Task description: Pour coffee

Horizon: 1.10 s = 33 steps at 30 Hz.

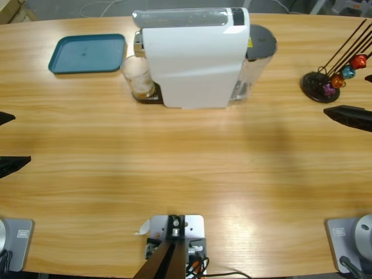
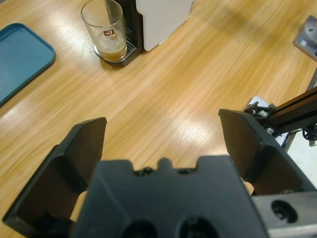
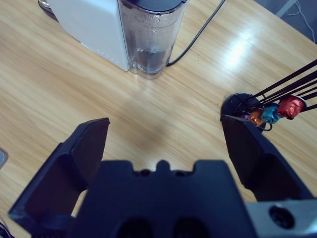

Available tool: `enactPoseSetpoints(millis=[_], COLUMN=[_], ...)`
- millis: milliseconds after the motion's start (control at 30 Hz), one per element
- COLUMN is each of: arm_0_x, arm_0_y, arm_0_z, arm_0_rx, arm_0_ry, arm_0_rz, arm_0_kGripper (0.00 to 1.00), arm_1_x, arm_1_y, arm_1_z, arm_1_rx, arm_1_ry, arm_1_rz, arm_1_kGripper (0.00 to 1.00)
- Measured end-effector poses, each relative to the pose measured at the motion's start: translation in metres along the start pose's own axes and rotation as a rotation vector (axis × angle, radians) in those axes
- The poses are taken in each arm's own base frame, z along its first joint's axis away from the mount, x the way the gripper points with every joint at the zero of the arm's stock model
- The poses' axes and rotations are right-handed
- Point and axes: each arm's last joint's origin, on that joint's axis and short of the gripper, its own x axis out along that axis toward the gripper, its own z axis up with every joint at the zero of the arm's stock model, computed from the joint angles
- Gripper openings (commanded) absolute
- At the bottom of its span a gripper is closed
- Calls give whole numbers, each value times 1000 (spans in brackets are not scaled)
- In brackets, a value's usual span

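A clear glass point(image 1: 137, 75) stands under the spout of the white coffee machine point(image 1: 192, 58) at the back of the table. A little light-brown coffee point(image 2: 112, 50) lies in the bottom of the glass point(image 2: 105, 27). My left gripper point(image 2: 162, 121) is open and holds nothing. It is well short of the glass, at the table's left edge point(image 1: 9, 141) in the high view. My right gripper point(image 3: 163, 123) is open too, with nothing in it. It points at the machine's clear water tank point(image 3: 151, 39) from the right edge.
A teal tray point(image 1: 87, 53) lies at the back left, beside the glass. A black wire capsule stand point(image 1: 325, 84) with shiny coloured capsules point(image 3: 270, 113) is at the back right, close to my right gripper. A black cable point(image 3: 198, 34) runs behind the machine.
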Motion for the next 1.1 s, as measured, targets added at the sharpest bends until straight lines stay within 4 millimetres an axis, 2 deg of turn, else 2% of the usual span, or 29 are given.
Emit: enactPoseSetpoints(millis=[300,500,833,1100], arm_0_x=[-1,4,36,77], arm_0_y=[0,1,9,25], arm_0_z=[1,12,26,51], arm_0_rx=[4,68,83,87], arm_0_ry=[-3,8,95,98], arm_0_rz=[2,6,13,40], arm_0_kGripper=[1000,1000,1000,1000], arm_1_x=[2,2,7,11], arm_1_y=[1,1,3,4], arm_1_z=[1,1,3,5], arm_1_rx=[-2,-2,-9,-10], arm_1_ry=[8,8,27,31], arm_1_rz=[2,2,6,7], arm_1_kGripper=[1000,1000,1000,1000])
